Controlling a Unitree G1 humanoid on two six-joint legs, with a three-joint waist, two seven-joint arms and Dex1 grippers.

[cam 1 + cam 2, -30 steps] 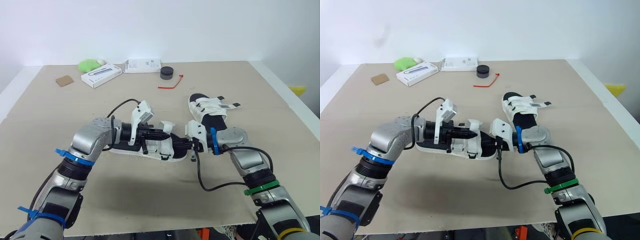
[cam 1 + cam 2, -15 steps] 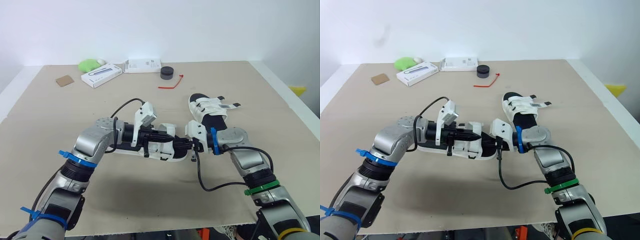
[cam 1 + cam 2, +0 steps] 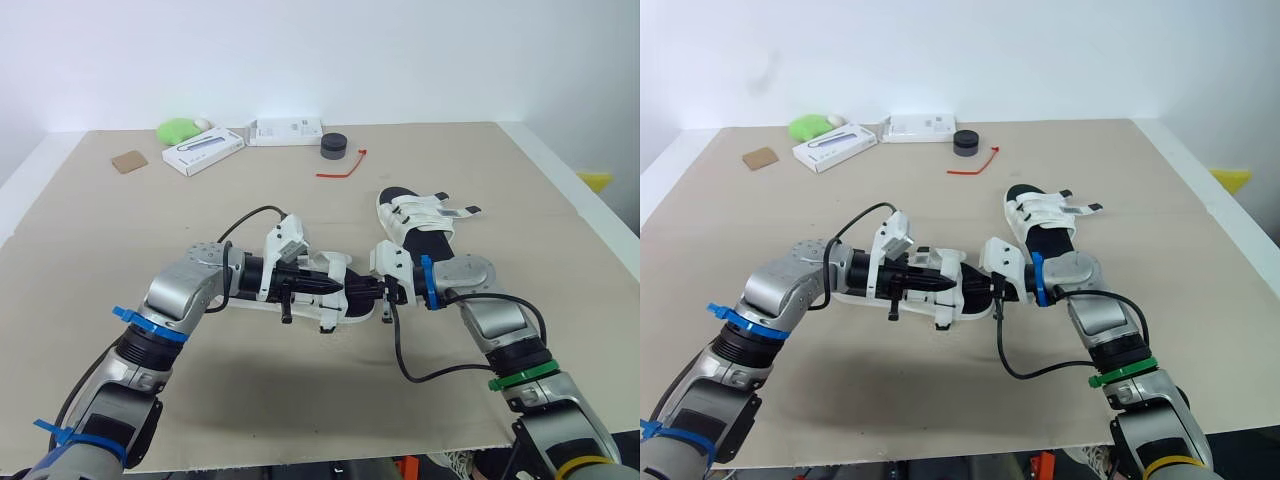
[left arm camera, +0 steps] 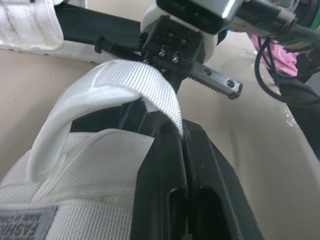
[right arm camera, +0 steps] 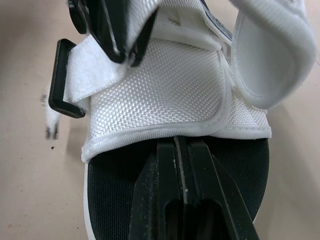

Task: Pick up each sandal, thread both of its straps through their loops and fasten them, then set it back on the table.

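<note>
1. On the left half of the tabletop point(image 3: 300, 400), we see the left tool point(image 3: 337, 287) clenched on a white strap point(image 4: 115, 85) of the near sandal point(image 5: 165, 90). The strap arches over the closed fingers in the left wrist view.
2. Compared with a second ago, this tool sits lower and further toward the right tool. The strap, which stood raised then, is still held up now. A loose strap end point(image 3: 327, 322) now dangles off the sandal's near edge.
3. In the middle, the sandal stretches between the two tools, low against the tabletop; we cannot tell whether it rests there or is held just off it. The black loop point(image 5: 62, 80) sits at the side of the upper, and the gripped strap is close above it. We judge the pull is bringing the strap to the loop, with threading under way and nothing fastened yet.
4. The right tool point(image 5: 176, 147) is shut over the middle of the black footbed and sits where it did a second ago. We read it as the brace that steadies the sandal.
5. Further right, the second sandal point(image 3: 418, 222) lies on the tabletop just beyond the right arm, unmoved. We cannot tell whether its straps are fastened.
</note>
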